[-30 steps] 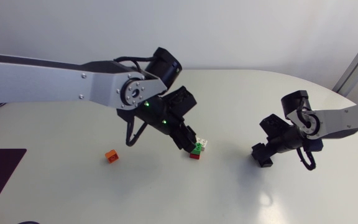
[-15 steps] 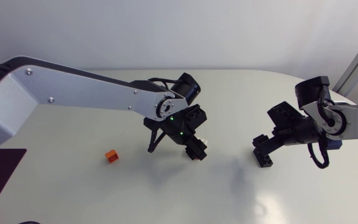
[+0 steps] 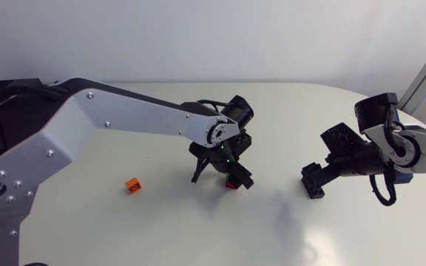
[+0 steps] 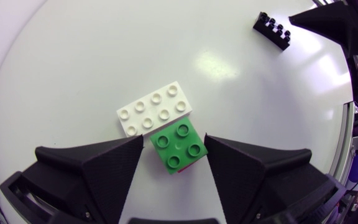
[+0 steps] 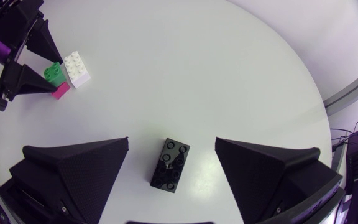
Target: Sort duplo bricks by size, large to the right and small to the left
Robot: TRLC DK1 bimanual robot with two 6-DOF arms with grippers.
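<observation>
In the left wrist view a green 2x2 brick (image 4: 179, 146) sits stacked on a pink-red brick, between the fingers of my open left gripper (image 4: 174, 138). A white 2x4 brick (image 4: 155, 116) lies just ahead, touching the green one. From above, the left gripper (image 3: 231, 176) covers this cluster and only the red brick (image 3: 231, 185) peeks out. A small orange brick (image 3: 132, 185) lies alone to the left. My right gripper (image 5: 172, 142) hangs open above a black 2x4 brick (image 5: 169, 163), its fingers wide apart and clear of it. The black brick (image 3: 314, 183) also shows in the head view.
My left arm (image 3: 124, 111) stretches across the table from the left edge to the middle. The right arm (image 3: 398, 148) comes in at the right. Bare tabletop (image 3: 272, 222) lies between the two clusters and along the front.
The left arm has swung right and down over the green brick, and its fingers have opened. The right gripper's fingers have spread and it has lifted slightly off the black brick.
</observation>
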